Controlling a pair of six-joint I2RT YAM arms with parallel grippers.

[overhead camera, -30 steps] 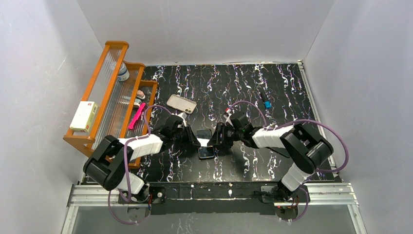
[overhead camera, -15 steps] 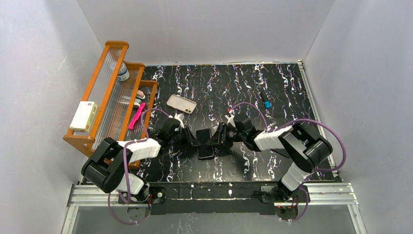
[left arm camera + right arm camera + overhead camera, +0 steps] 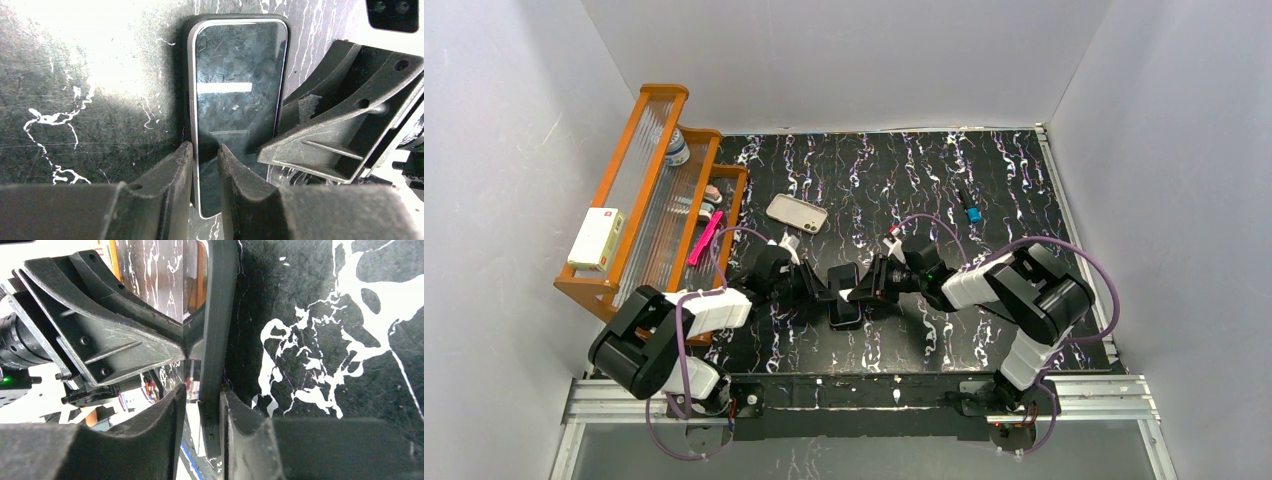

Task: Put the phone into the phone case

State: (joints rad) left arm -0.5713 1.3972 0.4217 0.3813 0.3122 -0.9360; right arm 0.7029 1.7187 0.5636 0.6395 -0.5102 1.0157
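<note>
Spreading under everything, the black marbled surface (image 3: 984, 180) carries an orange rack (image 3: 639, 150) at its left edge. A pale box (image 3: 596, 238) on the rack bears a red mark too small to read. Both end effectors, left (image 3: 817, 284) and right (image 3: 865, 287), are clamped on opposite edges of the phone (image 3: 842, 276) at mid-surface. Its glass shows only reflections. The case (image 3: 797, 212) lies apart, behind the phone. A dark slab (image 3: 846, 313) nearer the bases is partly hidden.

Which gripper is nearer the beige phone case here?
Left. The left gripper pinches the phone on the side toward the phone case; the right gripper pinches its far side, farther off.
</note>
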